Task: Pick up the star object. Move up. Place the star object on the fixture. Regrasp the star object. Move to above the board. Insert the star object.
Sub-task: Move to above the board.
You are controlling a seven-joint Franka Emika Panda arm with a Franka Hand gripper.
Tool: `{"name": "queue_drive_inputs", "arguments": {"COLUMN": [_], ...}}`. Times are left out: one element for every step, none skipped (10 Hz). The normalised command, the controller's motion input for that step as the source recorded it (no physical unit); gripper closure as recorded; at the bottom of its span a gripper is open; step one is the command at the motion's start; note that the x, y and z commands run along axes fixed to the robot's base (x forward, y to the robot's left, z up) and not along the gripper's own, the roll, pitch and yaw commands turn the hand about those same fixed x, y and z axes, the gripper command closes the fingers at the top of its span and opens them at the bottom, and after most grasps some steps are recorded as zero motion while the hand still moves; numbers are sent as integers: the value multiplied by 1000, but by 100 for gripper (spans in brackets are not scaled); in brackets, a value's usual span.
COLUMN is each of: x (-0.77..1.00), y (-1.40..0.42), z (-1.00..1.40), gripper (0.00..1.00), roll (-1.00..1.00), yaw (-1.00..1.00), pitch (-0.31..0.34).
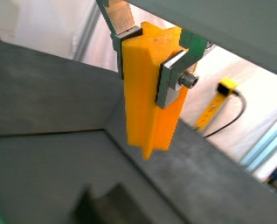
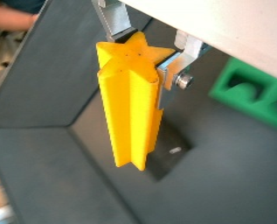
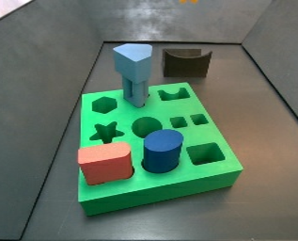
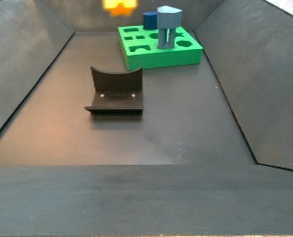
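My gripper [image 1: 150, 54] is shut on the orange-yellow star object [image 1: 150, 105], holding it tilted by its upper end between the silver fingers; both wrist views show this [image 2: 147, 54]. The star object [image 2: 131, 114] hangs high above the dark floor. In the side views only a bit of it shows at the top edge [image 3: 189, 2] [image 4: 117, 6], and the gripper itself is out of frame. The fixture [image 3: 186, 62] stands empty on the floor beside the green board [image 3: 151, 202]; both side views show it [image 4: 115, 91]. The board's star cut-out [image 3: 106, 132] is empty.
On the board stand a tall light-blue peg [image 3: 133, 71], a red rounded block [image 3: 103, 163] and a dark blue cylinder [image 3: 163, 151]. Dark sloping walls enclose the floor [image 4: 149, 139]. A corner of the board shows in a wrist view [image 2: 252, 87].
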Motion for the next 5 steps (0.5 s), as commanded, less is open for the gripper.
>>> {"name": "queue_drive_inputs", "arguments": {"x": [-897,-935,-975,-909,-724], "y": [-1000,-1000,-1000,-867,-643], "z": [312,324,332,305,235], "gripper": [100,100,100,100,100], "roll": [-1000,-1000,-1000,-1000,-1000], "yaw": [-184,-185,-187,-184,-181], "pitch": [-26,-28,-23,-24,-28]}}
